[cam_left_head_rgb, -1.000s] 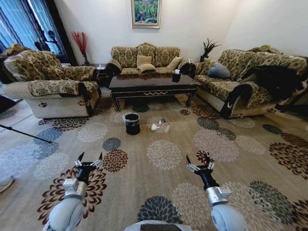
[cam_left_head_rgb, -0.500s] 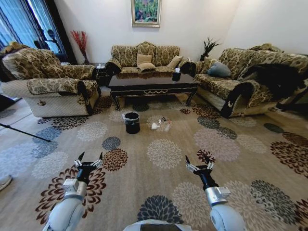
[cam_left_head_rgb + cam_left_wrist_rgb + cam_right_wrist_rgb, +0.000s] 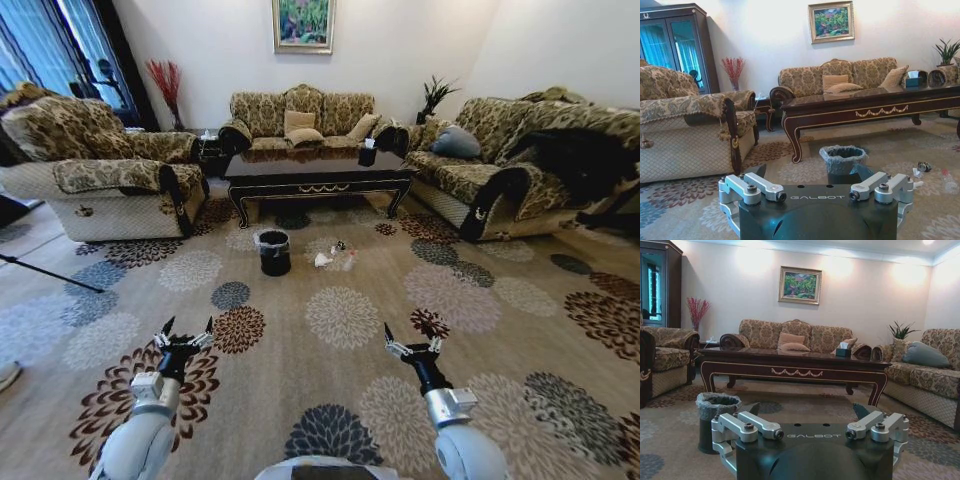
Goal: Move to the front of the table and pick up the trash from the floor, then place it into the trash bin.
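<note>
My left gripper (image 3: pixel 186 333) hangs low over the beige flower-medallion carpet (image 3: pixel 340 370), its fingers spread wide and holding nothing. My right gripper (image 3: pixel 412 341) hangs level with it, equally wide open and empty, with a stretch of bare carpet between the two.

Well ahead of both grippers stands the small round black trash bin (image 3: pixel 274 254), its thin grey plastic liner folded over the rim. It sits forward of the gap between them, nearer the left gripper's line. Just beside the bin, towards my right gripper's side, lies the trash (image 3: pixel 333 259): a crumpled white tissue and a few smaller bits clustered on the carpet.

Beyond bin and litter stands the long, glossy dark brown coffee table (image 3: pixel 318 176) with gold scrollwork on its apron. A small black tissue box (image 3: pixel 367 157) rests on its far right end.

Patterned sofas (image 3: pixel 300 121) flank the table on three sides. Open carpet lies between my grippers and the bin.
</note>
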